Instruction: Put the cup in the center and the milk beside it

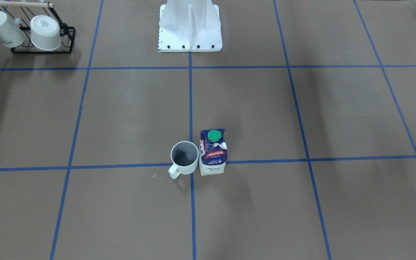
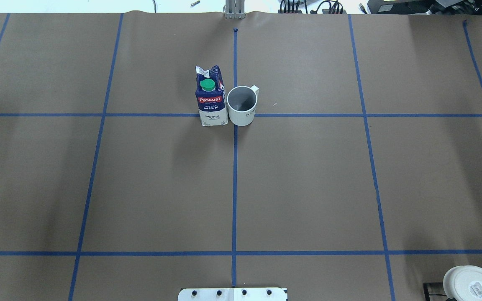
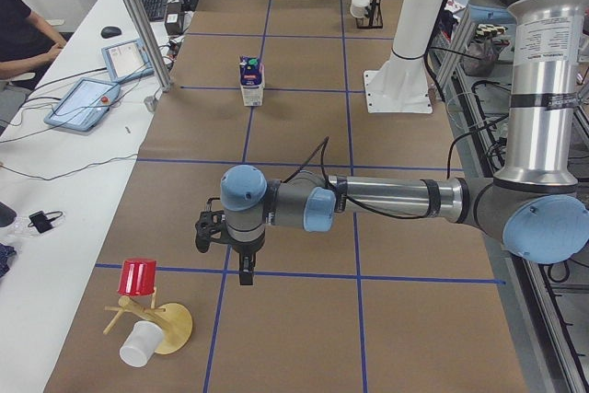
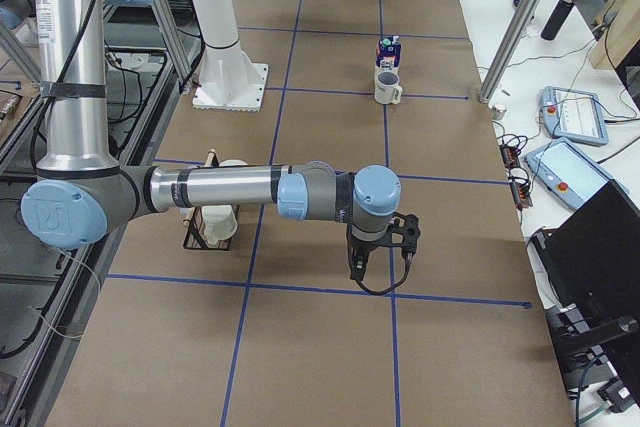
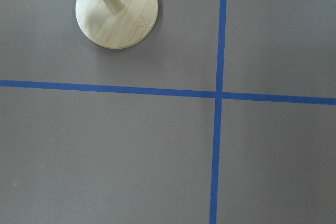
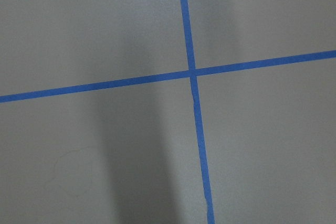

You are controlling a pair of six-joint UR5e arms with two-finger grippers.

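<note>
The cup (image 1: pixel 184 159), a white mug with a squarish handle and dark grey inside, stands upright on the crossing of blue tape lines at the table's middle; it also shows in the overhead view (image 2: pixel 242 106). The milk (image 1: pixel 212 153), a blue and white carton with a green cap, stands upright right beside it (image 2: pixel 211 100), nearly touching. My left gripper (image 3: pixel 247 271) hangs far from both, near the table's left end; I cannot tell if it is open or shut. My right gripper (image 4: pixel 356 269) hangs near the right end; I cannot tell its state either. Neither holds anything I can see.
A black wire rack (image 1: pixel 42 36) with a lettered white mug and a handleless white cup stands on my right side (image 4: pixel 210 222). A wooden mug tree (image 3: pixel 156 319) with a red cup and a white cup stands at the left end; its round base (image 5: pixel 116 9) shows below my left wrist.
</note>
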